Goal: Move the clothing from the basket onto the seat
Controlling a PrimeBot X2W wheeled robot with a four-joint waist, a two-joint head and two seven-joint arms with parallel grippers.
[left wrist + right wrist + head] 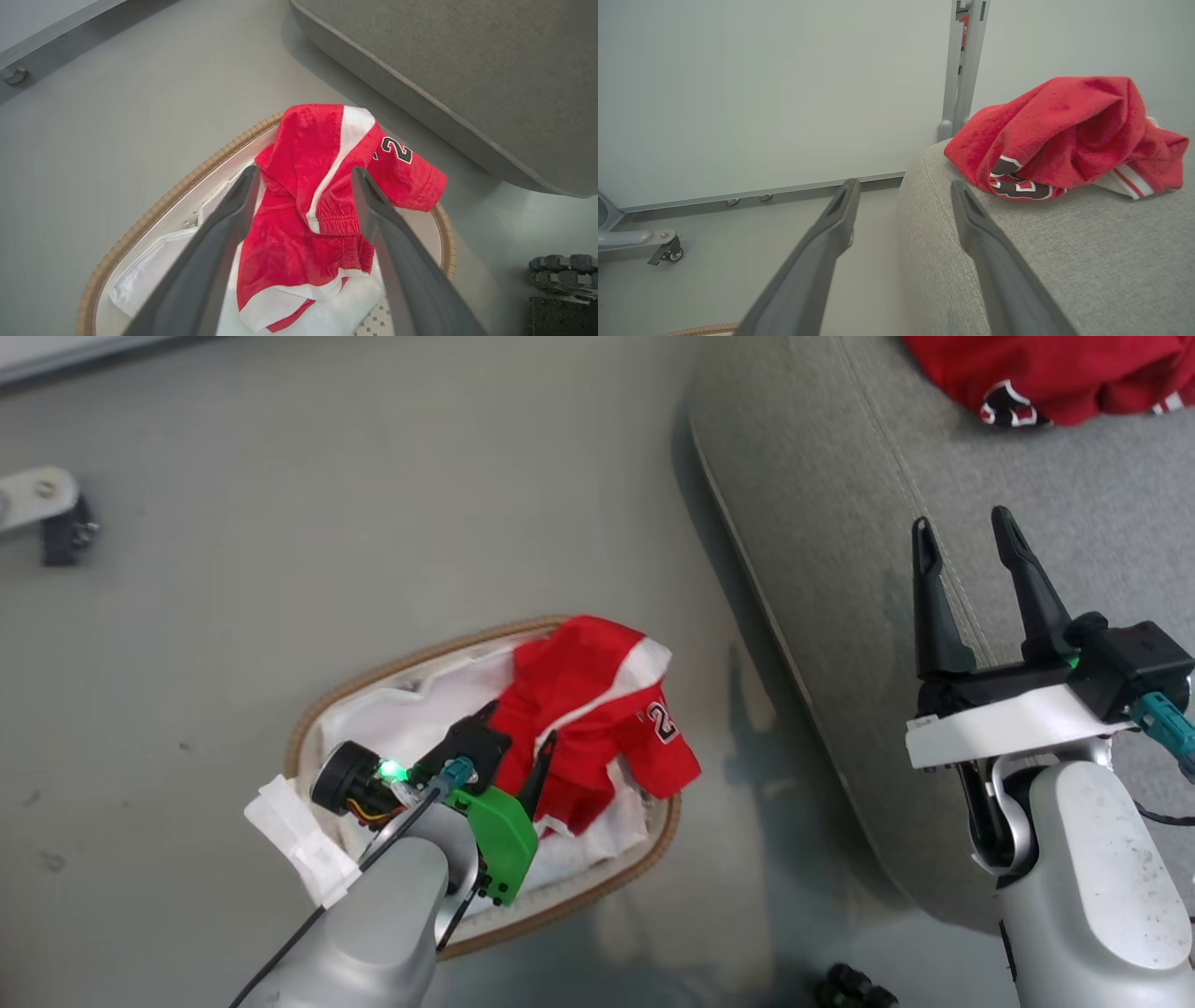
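The left gripper (304, 170) hangs spread over the red white-trimmed jersey (299, 140) left in the oval brown-rimmed white basket (187, 181); a second red jersey (1055, 373) already lies on the grey woven-fabric seat (840, 523), right gripper (966, 537) spread, empty.

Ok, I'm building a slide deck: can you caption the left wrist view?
Open left gripper poised over a red jersey in the basket, grey seat beyond.

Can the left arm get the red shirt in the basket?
Probably yes. The open left end effector hangs right over the shirt, which lies uncovered in the basket.
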